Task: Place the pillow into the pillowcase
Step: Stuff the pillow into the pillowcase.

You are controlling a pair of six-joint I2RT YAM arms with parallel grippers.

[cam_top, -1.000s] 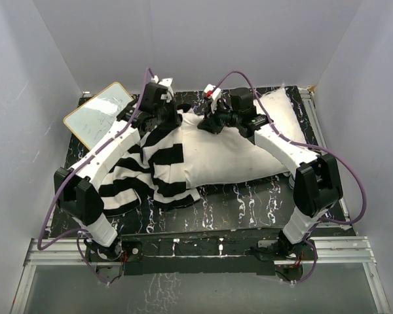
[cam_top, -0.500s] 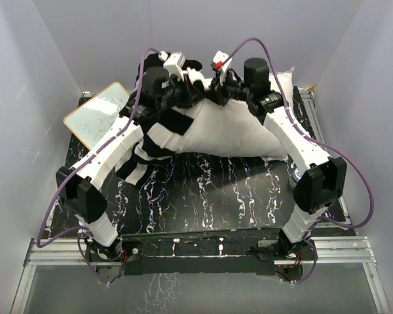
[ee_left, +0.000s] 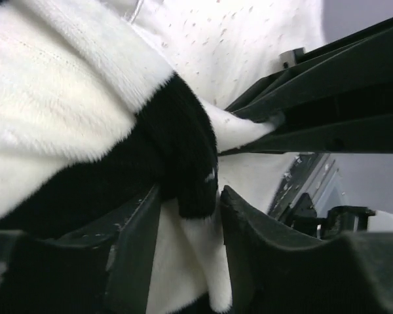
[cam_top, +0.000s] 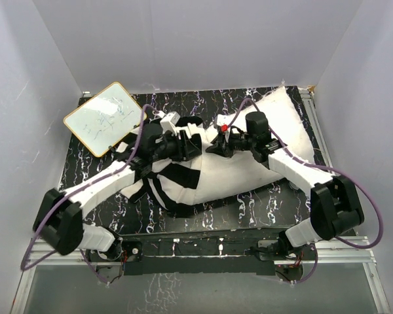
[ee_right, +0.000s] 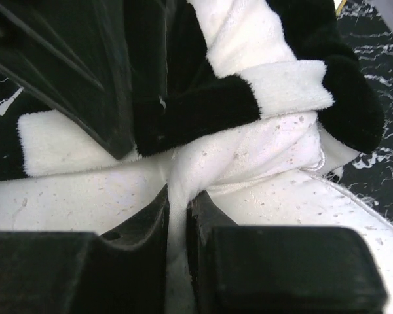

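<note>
The white pillow [cam_top: 249, 167] lies across the middle of the table, its right corner raised toward the back right. The black and white striped pillowcase [cam_top: 173, 186] covers its left end. My left gripper [cam_top: 195, 141] is opening on a fold of the pillowcase [ee_left: 187, 196], black and white plush between its fingers. My right gripper [cam_top: 213, 145] is shut on a pinch of the pillow's white fabric [ee_right: 178, 196], right at the pillowcase edge [ee_right: 203, 111]. The two grippers sit almost touching over the pillow's upper edge.
A small whiteboard [cam_top: 105, 118] with a tan frame lies at the back left of the black marbled table [cam_top: 209, 216]. White walls close in the left, back and right. A metal rail [cam_top: 196, 252] runs along the near edge.
Both arms have come down and toward the near edge with the pillow and pillowcase, which were lifted high at the back. The pillowcase now bunches around the pillow's left end.
</note>
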